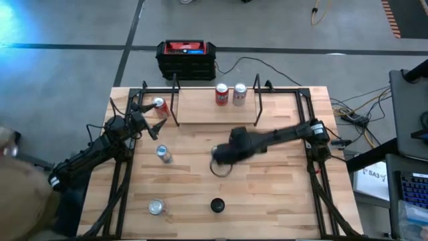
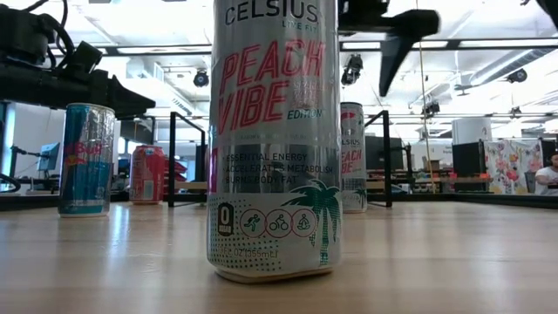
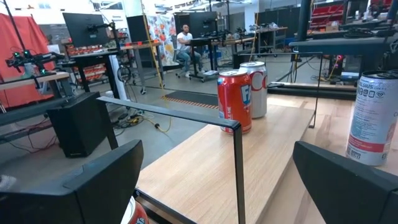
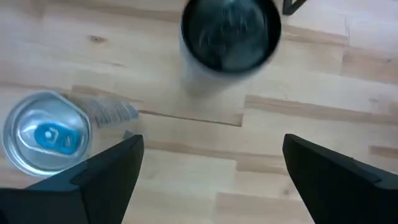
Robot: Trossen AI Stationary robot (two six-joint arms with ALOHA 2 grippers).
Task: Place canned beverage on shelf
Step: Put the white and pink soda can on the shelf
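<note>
Closest to the low camera stands a tall Celsius can (image 2: 274, 139), upright on the counter (image 2: 436, 262). Seen from above it may be the dark-topped can near the front edge, but I cannot be sure. A blue and silver can (image 2: 86, 159) stands further back on the left side of that view.

Over the middle of the counter hangs the right claw (image 1: 219, 161). Its arm stretches in low from the right side and points down. Its fingers (image 4: 106, 171) are spread wide and hold nothing. Under it I see the dark-topped can (image 4: 230, 37) and a silver can with a blue tab (image 4: 45, 132), both standing up. My guess is that it is about to pick the next drink.

Further back, the left claw (image 1: 142, 115) waits by the left end of the shelf (image 1: 214, 114), beside a red can (image 1: 159, 107). Its fingers (image 3: 93, 180) are wide open and empty too.

At the far side is the shelf itself. A red can on the shelf (image 1: 221, 95) and a pale can on the shelf (image 1: 239, 94) stand side by side there, touching or nearly so, so they look done. Four more cans are on the counter, waiting.
</note>
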